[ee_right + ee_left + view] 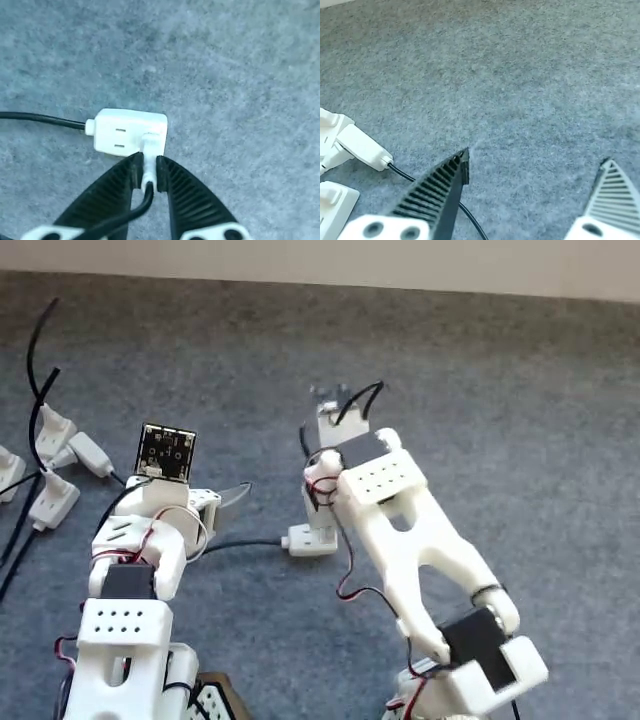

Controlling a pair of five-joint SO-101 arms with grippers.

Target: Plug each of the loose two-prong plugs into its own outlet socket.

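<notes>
Noted a grey carpet-like cover (520, 400) across the bench.

Found the right end effector (148, 159) pinched narrow around a white plug (151, 143), with 1 black ribbed finger (117, 185) on each flank of the plug body. Read the plug's long axis as in line with the fingers: nose pointing away from the wrist and at the outlet block (125, 136), tail and black lead (142, 202) running back between the fingers. Saw the nose touching the block at the end away from the block's own cable (40, 119). Cannot tell whether the prongs are seated, being hidden. Counted 2 bare slots (120, 131) on the block's upper face, just beside the plug.

Placed the block, from the high view, flat near the middle of the bench. Read its long axis as left to right, at a right angle to the held plug, with the cable leaving its left end toward the left arm.

Found the left end effector (536, 155) spread wide above bare carpet, left of the block and apart from it.

Logged a second plug (364, 147) at the bench's left side. Read its long axis as slanted in the high view, lead end toward the left arm, nose against a white socket piece (330, 125). Cannot tell if seated. Logged another socket piece (332, 200) just beside it, nearer the arm. Noted more black cables (35, 360) along the left edge.
</notes>
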